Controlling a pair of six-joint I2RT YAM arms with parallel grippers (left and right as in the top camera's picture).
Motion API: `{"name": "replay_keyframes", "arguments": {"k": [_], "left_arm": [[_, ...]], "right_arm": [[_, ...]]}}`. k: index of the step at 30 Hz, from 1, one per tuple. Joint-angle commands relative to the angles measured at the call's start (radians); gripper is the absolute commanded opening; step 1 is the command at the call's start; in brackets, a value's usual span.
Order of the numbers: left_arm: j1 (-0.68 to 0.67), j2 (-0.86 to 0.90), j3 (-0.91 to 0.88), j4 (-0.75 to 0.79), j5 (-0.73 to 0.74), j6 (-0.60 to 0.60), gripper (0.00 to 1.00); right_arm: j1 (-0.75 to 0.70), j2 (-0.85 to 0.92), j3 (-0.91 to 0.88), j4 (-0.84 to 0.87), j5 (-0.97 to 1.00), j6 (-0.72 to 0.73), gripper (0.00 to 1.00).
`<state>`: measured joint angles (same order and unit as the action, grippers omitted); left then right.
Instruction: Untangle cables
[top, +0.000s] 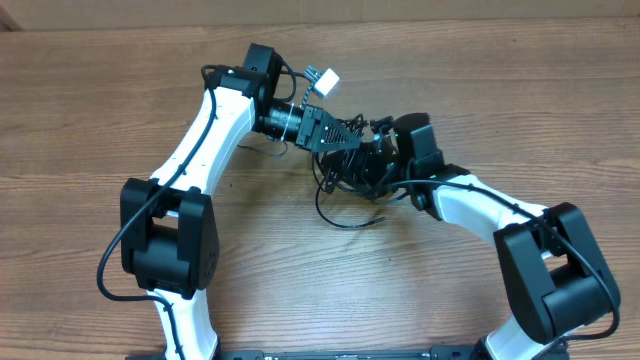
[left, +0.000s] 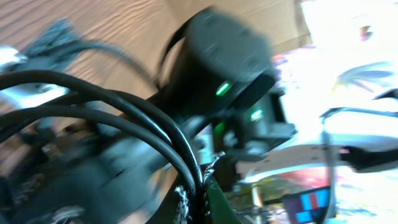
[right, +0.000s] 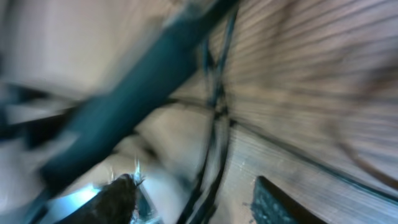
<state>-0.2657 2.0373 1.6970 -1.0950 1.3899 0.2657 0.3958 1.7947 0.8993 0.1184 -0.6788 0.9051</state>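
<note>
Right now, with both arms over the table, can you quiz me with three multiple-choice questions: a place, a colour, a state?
1. Where are the cables?
A) between the left gripper and right gripper
B) at the table's left edge
C) on a shelf

2. What colour are the cables?
A) white
B) red
C) black

3. How do the cables lie?
A) stretched out straight
B) in a tangled heap
C) wound on a spool

Answers: 1 A, the overhead view shows them there; 2 C, every cord looks black; 3 B, the loops cross over each other.
</note>
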Motion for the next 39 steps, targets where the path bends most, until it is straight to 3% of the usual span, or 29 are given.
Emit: {"name": "replay_keyframes", "arguments": {"k": [1, 4, 10, 17, 24, 26, 30, 35, 37, 39], "left_arm": [[0.011, -0.023, 0.022, 0.004, 0.191, 0.026, 0.04], [0.026, -0.024, 0.022, -0.026, 0.177, 0.026, 0.04], [0.141, -0.024, 0.022, -0.119, -0.074, 0.027, 0.04], [0.352, -0.024, 0.022, -0.156, -0.211, 0.026, 0.04], [0.471, -0.024, 0.022, -0.149, -0.449, -0.072, 0.04], [0.484, -0.024, 0.022, -0.122, -0.579, -0.154, 0.04], [0.480, -0.024, 0.022, -0.099, -0.692, -0.237, 0.04], [0.406, -0.024, 0.020, -0.098, -0.691, -0.199, 0.04], [0.356, -0.023, 0.021, -0.097, -0.691, -0.168, 0.17], [0.285, -0.023, 0.020, -0.091, -0.692, -0.134, 0.52]], "right_arm": [[0.035, 0.007, -0.002, -0.027, 0.265, 0.045, 0.49], [0.002, 0.007, -0.002, -0.124, 0.341, 0.045, 0.20], [-0.219, 0.006, -0.002, -0.282, 0.143, -0.002, 0.08], [-0.467, 0.006, -0.001, -0.495, 0.121, -0.175, 0.04], [-0.516, 0.006, 0.050, -0.730, 0.487, -0.250, 0.04], [-0.516, 0.006, 0.105, -0.831, 0.603, -0.256, 0.04], [-0.516, 0.006, 0.217, -0.984, 0.717, -0.267, 0.04], [-0.491, 0.006, 0.304, -1.024, 0.609, -0.361, 0.04], [-0.479, 0.006, 0.302, -1.018, 0.562, -0.361, 0.04], [-0.465, 0.006, 0.300, -1.014, 0.522, -0.361, 0.04]]}}
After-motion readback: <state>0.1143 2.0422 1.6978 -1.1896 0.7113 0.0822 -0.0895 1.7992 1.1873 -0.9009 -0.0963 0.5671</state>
